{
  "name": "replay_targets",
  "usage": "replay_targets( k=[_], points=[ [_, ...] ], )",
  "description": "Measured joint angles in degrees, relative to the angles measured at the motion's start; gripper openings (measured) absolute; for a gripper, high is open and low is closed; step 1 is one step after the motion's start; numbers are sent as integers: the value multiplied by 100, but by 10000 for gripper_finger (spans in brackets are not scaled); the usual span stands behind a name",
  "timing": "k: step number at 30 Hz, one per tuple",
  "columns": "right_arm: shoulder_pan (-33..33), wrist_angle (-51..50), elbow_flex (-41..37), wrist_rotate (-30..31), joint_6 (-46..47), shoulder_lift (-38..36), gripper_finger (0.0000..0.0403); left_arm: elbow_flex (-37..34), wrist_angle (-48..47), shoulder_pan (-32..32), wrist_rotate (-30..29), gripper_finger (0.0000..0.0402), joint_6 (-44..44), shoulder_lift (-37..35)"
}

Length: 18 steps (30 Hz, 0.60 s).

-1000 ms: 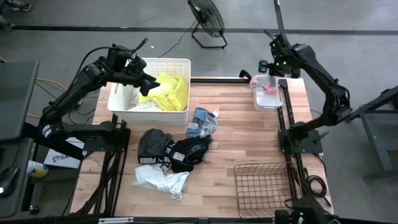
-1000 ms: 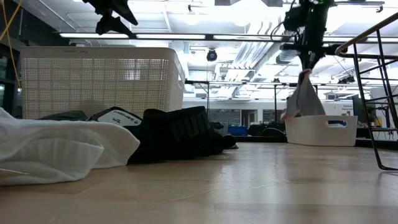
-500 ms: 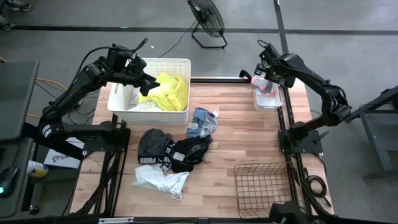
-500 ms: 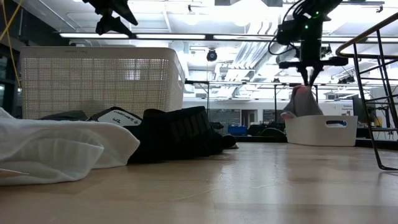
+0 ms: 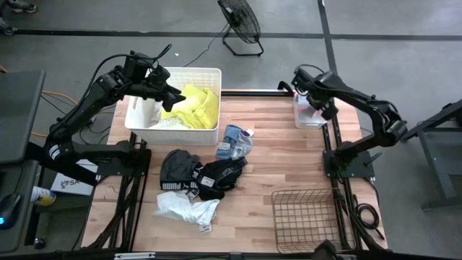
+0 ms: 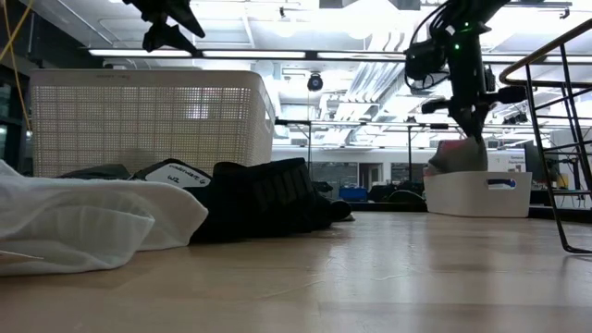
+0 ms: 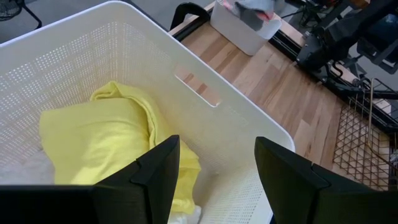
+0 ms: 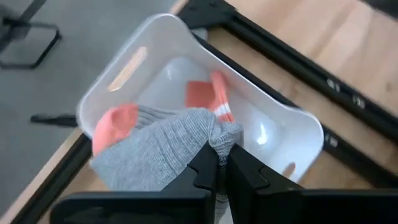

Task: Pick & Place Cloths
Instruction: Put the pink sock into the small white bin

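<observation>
My right gripper [image 8: 219,163] is shut on a grey sock [image 8: 161,146] with an orange toe, low over the small white tub [image 8: 298,124] at the table's far right edge [image 5: 310,112]. In the low view the sock [image 6: 453,157] bunches on the tub's rim under the gripper [image 6: 472,129]. My left gripper [image 7: 214,180] hovers open over the big white perforated basket [image 5: 173,126], above the neon yellow cloth [image 7: 99,143] lying inside. On the table lie grey-blue socks [image 5: 234,141], black cloths with white print [image 5: 198,175] and a white cloth [image 5: 186,209]. My right gripper pinches a bunched fold of the sock's grey ribbed part [image 8: 219,135] between its two fingers, coming from above and pointing down. The rest of the sock spreads below the fingers inside the tub, slack, with its orange toe [image 8: 115,121] toward the tub's wall.
An orange-and-white piece [image 8: 208,96] lies on the tub's floor. A brown wire basket [image 5: 303,217] sits at the near right corner. Bare wood lies between the cloth pile and the tub. A fan [image 5: 240,22] stands on the floor beyond the far edge.
My right gripper has come down and moved toward the table's near edge, staying shut. The sock, which hung long below it a second ago, has sunk into the tub and bunched up there.
</observation>
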Motion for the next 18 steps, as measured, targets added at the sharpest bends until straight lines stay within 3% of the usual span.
replay_targets(
  k=[8,18],
  points=[
    [215,8,-436,-182,1575,0,12,0,-57,-1,2,202,145,0],
    [-53,181,-748,-134,1674,0,11,0,-55,0,3,202,306,0]
  ],
)
